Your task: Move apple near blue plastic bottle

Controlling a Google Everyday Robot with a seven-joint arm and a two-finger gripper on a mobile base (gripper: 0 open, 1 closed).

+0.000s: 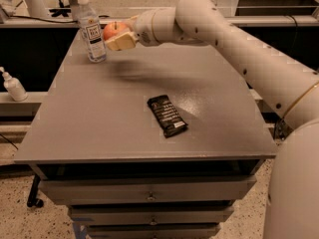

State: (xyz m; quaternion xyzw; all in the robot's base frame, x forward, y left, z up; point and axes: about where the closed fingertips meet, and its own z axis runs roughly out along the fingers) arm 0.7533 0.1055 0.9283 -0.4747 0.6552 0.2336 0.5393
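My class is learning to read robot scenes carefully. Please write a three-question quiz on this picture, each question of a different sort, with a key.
1. True or false: the apple rests on the table.
2. The gripper is nearest to which thing? A: the dark wrapped packet. B: the blue plastic bottle. C: the white pump bottle.
3. Fill in: the blue plastic bottle stands ____ near the table's far left corner.

Key
1. False: the gripper holds the apple in the air, close beside the bottle.
2. B
3. upright
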